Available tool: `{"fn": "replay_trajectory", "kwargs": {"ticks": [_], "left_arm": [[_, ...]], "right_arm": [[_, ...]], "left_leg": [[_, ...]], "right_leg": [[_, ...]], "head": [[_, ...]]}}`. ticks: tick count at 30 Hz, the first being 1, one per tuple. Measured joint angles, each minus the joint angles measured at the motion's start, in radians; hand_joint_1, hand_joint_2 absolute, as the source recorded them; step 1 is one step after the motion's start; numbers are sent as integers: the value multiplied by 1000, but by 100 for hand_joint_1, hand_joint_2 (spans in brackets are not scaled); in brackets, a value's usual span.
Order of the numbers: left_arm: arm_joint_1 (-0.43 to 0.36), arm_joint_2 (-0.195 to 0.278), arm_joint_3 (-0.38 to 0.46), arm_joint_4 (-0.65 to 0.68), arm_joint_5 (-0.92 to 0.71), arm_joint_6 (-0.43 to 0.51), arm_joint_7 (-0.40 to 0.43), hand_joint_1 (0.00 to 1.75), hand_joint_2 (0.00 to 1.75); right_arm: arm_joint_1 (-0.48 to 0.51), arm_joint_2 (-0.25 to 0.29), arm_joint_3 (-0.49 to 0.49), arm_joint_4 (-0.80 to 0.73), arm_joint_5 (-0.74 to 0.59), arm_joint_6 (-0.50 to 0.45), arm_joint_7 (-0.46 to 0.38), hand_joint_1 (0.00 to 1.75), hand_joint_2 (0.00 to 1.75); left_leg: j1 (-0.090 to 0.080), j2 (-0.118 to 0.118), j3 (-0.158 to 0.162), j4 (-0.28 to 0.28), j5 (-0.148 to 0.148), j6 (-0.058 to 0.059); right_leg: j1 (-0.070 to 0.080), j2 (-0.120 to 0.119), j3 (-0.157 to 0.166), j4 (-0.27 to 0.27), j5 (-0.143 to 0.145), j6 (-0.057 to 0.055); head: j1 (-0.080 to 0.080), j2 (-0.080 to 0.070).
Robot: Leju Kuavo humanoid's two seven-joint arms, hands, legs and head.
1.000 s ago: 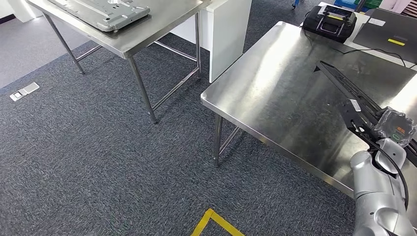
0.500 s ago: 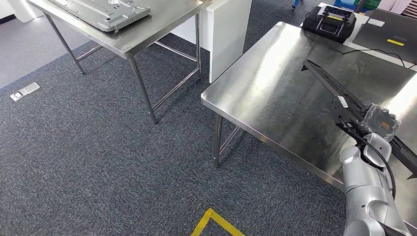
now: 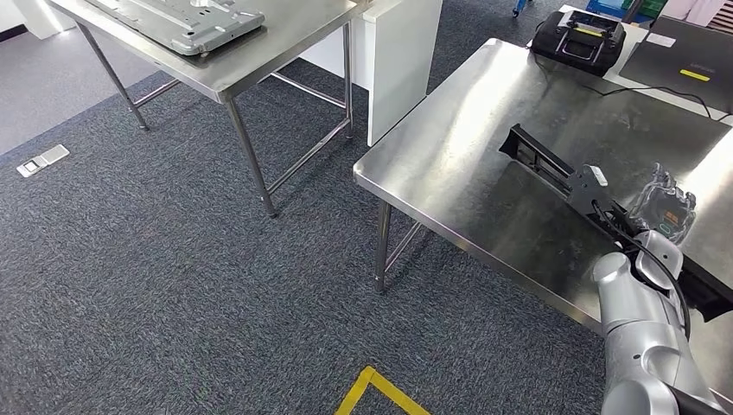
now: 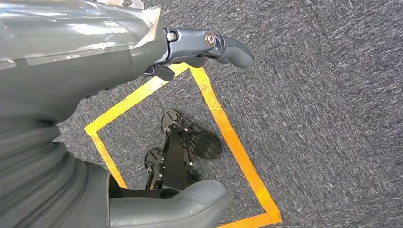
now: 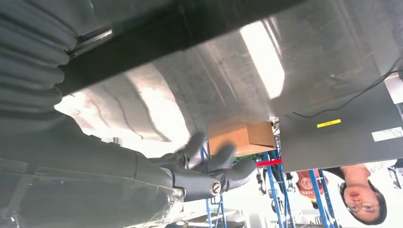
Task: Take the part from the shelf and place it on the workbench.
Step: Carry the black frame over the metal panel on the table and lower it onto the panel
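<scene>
the right hand [image 3: 664,207] has its fingers spread beside the black part [image 3: 570,180], which over the last second swung and sank onto the tabletop [image 3: 449,147]; it looks released, so placing seems nearly done. contact is hard to judge, the arm hides the part's near end. the left hand [image 4: 199,47] hangs empty over the floor.

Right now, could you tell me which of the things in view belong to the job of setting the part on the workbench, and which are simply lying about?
Belongs to the job:
- long black part, lying across the workbench
- steel workbench
- right robot hand, beside the part

Just lying about:
- black case at the far edge
- grey metal plate on the other table
- small grey device on the carpet
</scene>
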Motion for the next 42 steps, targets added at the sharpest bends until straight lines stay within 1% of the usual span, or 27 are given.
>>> {"fn": "replay_trajectory", "kwargs": {"ticks": [4,8,13,16,19,21,23,26,29,33,42], "left_arm": [[0,0,0,0,0,0,1,0,175],[0,0,0,0,-2,-1,4,0,0],[0,-1,0,0,-6,12,38,0,0],[0,-1,0,0,-8,15,52,0,0],[0,-1,0,0,-12,9,65,0,0],[0,1,0,0,-16,3,74,0,0],[-1,2,0,0,-18,-2,80,0,0],[-1,3,0,0,-19,-3,85,0,0],[-1,3,0,0,-19,-3,90,0,0],[-1,4,0,0,-19,-4,94,0,0],[-1,4,0,0,-19,-4,96,0,0]], "right_arm": [[-2,-1,0,11,-2,-1,-3,0,0],[-2,-5,0,16,-4,-3,-3,0,0],[-4,-16,0,17,-21,-4,-12,0,0],[-6,-18,-9,18,-69,48,-33,0,0],[-12,-17,-27,27,-121,183,-39,0,0],[-23,-19,-37,39,-139,301,-25,0,0],[-36,-22,-42,55,-148,397,-8,0,0],[-63,-29,-45,83,-156,492,14,0,0],[-87,-35,-45,109,-164,563,32,0,0],[-101,-38,-45,131,-174,610,43,0,0],[-112,-42,-45,152,-176,618,46,0,0]], "left_leg": [[0,0,0,0,0,0],[0,0,0,0,0,0],[0,1,0,0,0,0],[0,1,0,0,0,0],[-1,1,0,0,0,1],[-1,1,0,0,1,1],[-1,1,0,0,1,2],[-1,1,0,0,1,2],[-1,1,0,0,1,2],[-1,1,0,0,1,2],[-1,1,0,0,1,2]], "right_leg": [[0,0,0,0,0,0],[0,0,0,0,0,0],[0,0,0,0,0,0],[0,0,0,0,0,0],[0,0,0,0,1,1],[0,0,0,0,1,1],[0,0,0,0,1,2],[0,0,0,0,2,2],[0,0,0,0,2,2],[0,0,0,0,1,2],[0,0,0,0,1,2]], "head": [[0,0],[0,0],[0,0],[0,0],[0,0],[0,0],[0,0],[0,0],[0,0],[0,0],[0,0]]}}
